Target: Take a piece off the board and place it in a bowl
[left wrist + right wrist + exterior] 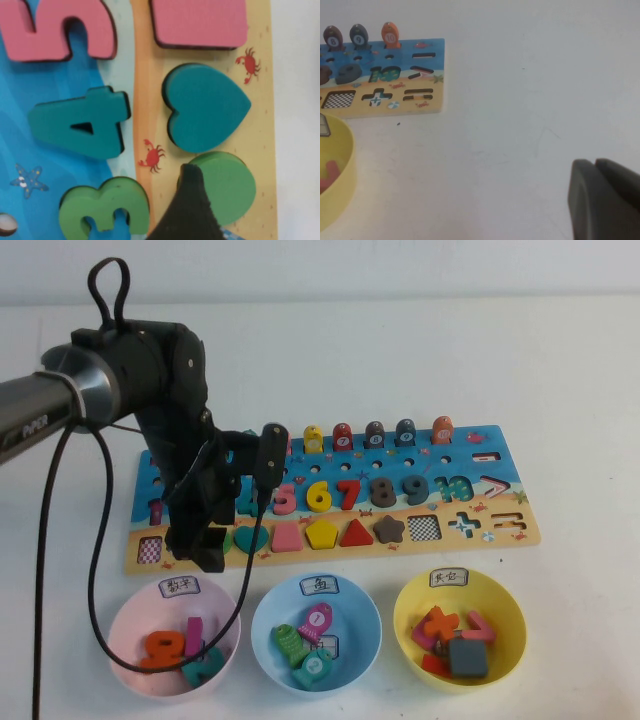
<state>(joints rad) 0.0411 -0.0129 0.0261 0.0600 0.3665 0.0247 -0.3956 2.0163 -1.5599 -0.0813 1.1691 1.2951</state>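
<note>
The green disc lies in its recess on the sandy strip of the board, next to the teal heart. My left gripper is down over the board's near left end and hides the disc in the high view. It is open; one dark finger touches the disc's edge, the other is out of view. The yellow bowl stands in front of the board's right end and holds several pieces. My right gripper is shut and empty over bare table right of the board and the bowl.
A pink bowl and a light blue bowl, each with pieces, stand in front of the board left of the yellow one. Numbers, shapes and pegs fill part of the board. The left arm's cable hangs over the table's left side.
</note>
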